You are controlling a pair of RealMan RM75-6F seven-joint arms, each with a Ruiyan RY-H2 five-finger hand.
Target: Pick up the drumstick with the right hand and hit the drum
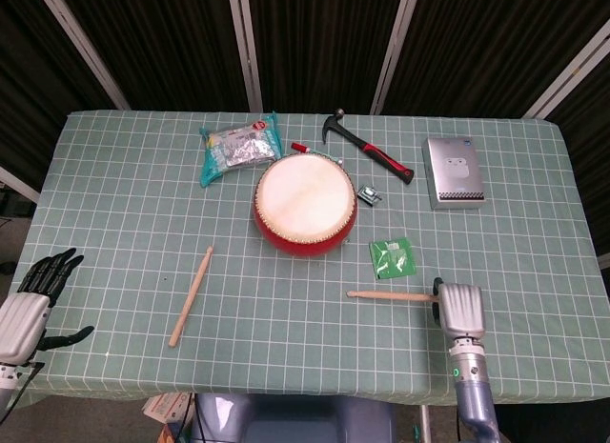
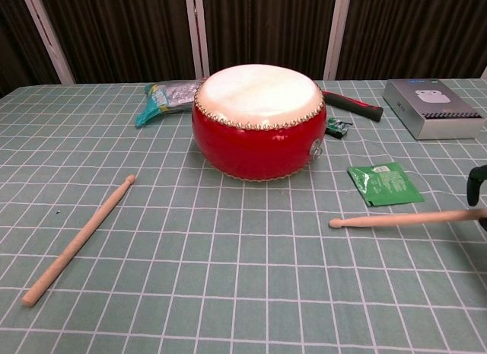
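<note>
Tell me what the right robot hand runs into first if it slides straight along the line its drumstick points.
Probably the spare drumstick. The right robot hand holds its drumstick pointing left, in front of the drum. That line also passes short of the green packet and seems to cross the spare drumstick, though depth is uncertain.

**Room around the drum**

From my seat the lane from my right hand (image 1: 460, 308) to the drum (image 1: 304, 205) was mostly open cloth, with just the flat green packet (image 1: 393, 257) lying in it. Behind the drum sat the hammer (image 1: 368, 146) and foil bag (image 1: 236, 150), crowding the far side.
</note>
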